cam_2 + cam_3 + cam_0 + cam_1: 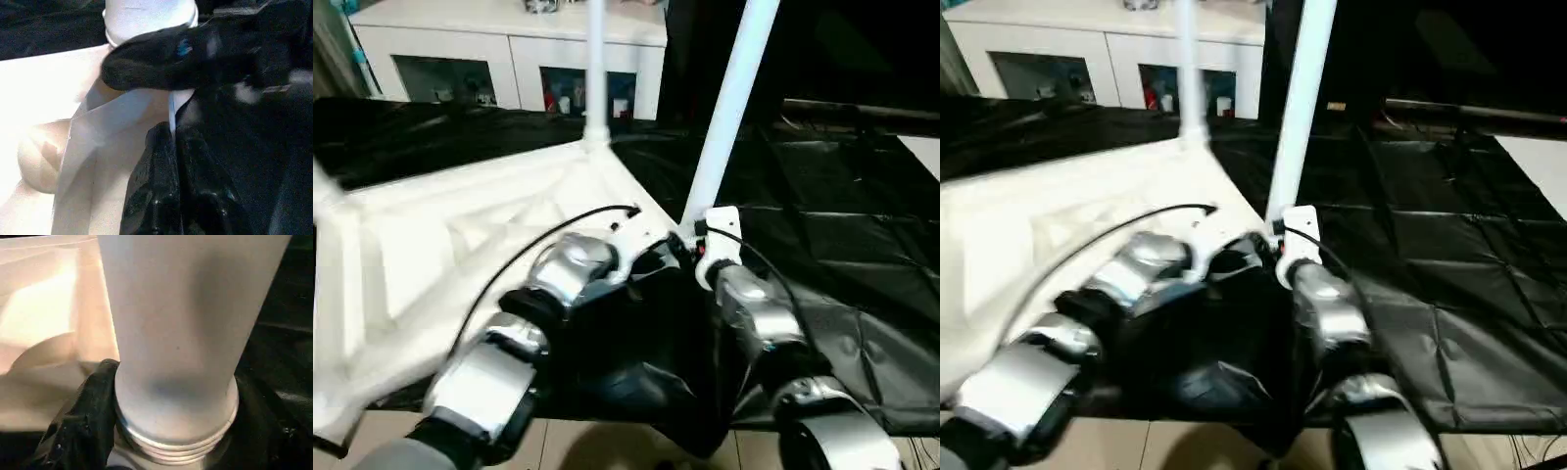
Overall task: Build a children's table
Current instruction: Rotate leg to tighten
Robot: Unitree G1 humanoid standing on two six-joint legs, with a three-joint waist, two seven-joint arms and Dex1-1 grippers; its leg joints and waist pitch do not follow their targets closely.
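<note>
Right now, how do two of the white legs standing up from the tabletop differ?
The far leg stands nearly vertical at the far corner of the upturned tabletop, and no end effector touches it. The near leg leans to the right at the near corner, with the right end effector at its base, where threaded rings still show. Both are white tubes.

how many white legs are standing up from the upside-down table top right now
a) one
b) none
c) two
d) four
d) four: one leg rises upright from the far corner of the table top, and a second leg leans up from the near corner by the right gripper; part of another leg shows at the left corner.
</note>
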